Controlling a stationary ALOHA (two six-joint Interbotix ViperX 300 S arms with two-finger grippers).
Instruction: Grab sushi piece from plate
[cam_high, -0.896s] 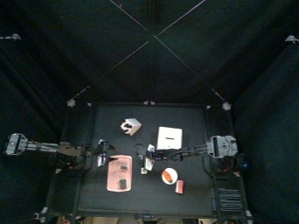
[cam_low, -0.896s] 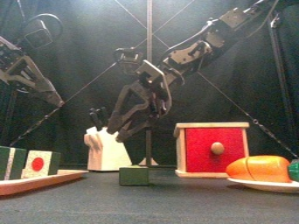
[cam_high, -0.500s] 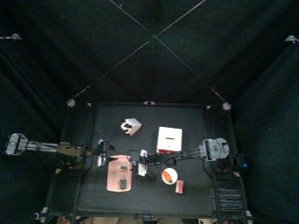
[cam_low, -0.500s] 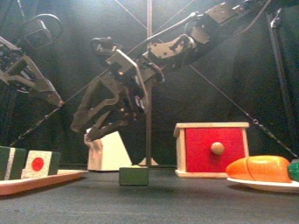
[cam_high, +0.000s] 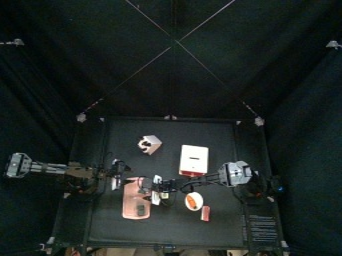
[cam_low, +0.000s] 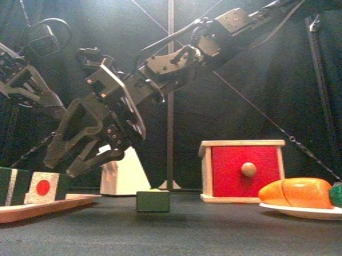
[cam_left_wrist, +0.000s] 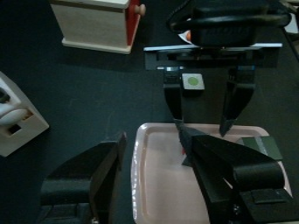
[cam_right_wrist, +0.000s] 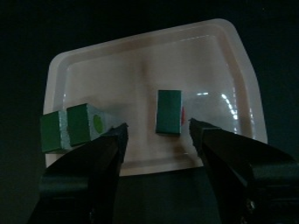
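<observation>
A pink plate (cam_right_wrist: 222, 66) holds sushi pieces wrapped in green. One piece (cam_right_wrist: 170, 112) stands near the plate's middle, and two more (cam_right_wrist: 68, 128) sit side by side at its edge. My right gripper (cam_right_wrist: 156, 131) hangs open just above the plate, its jaws on either side of the middle piece and not touching it. In the front view the right gripper (cam_low: 83, 150) hovers over the plate (cam_low: 60, 204), with sushi (cam_low: 44, 185) at the left. My left gripper (cam_left_wrist: 158, 162) is open and empty above the plate's (cam_left_wrist: 158, 144) far left corner.
A white block (cam_high: 147, 146) and a red-and-white box (cam_high: 195, 158) stand behind the plate. A small green cube (cam_low: 154, 200) lies at the front. A second plate with an orange piece (cam_low: 297, 190) is at the right.
My right arm has swung left across the table and come down over the pink plate. My left arm has not moved.
</observation>
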